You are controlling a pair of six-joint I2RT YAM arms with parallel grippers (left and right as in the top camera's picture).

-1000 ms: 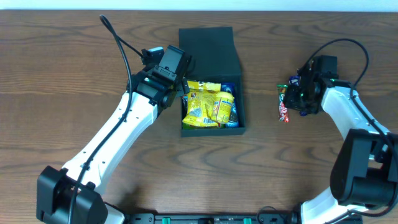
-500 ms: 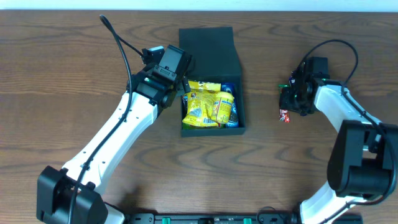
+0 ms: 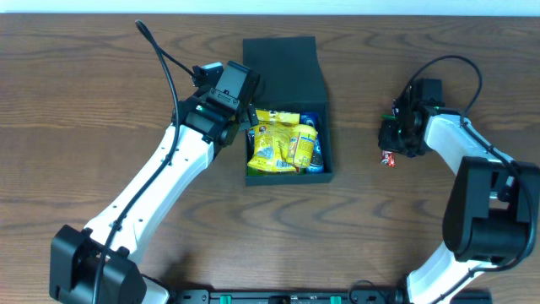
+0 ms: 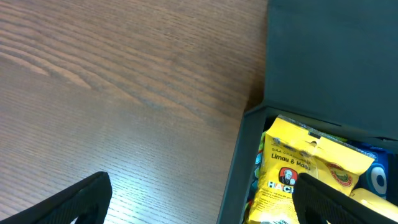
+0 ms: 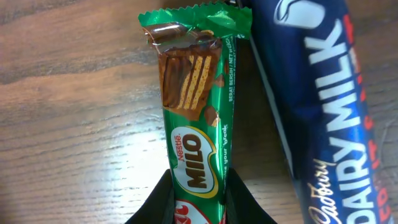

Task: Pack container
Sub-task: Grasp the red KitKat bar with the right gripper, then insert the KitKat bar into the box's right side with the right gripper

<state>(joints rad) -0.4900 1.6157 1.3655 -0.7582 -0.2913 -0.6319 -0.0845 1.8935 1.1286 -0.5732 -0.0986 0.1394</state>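
The dark teal-green, matte rectangular container [image 3: 287,176] stands at the middle of the brown wood-grain table [image 3: 84,84], its hinged flap lid [image 3: 283,63] laid open toward the far edge. A yellow foil packet, a yellow tub and blue packets [image 3: 283,143] fill its interior. The left gripper [image 4: 204,180] hangs at the container's left wall, fingers spread wide and holding nothing. Well to the right, the right gripper [image 5: 202,208] is low over the table, its two fingers closed against the sides of a green Milo wafer bar [image 5: 196,112]. A blue Dairy Milk chocolate bar [image 5: 317,112] lies just beside the Milo bar.
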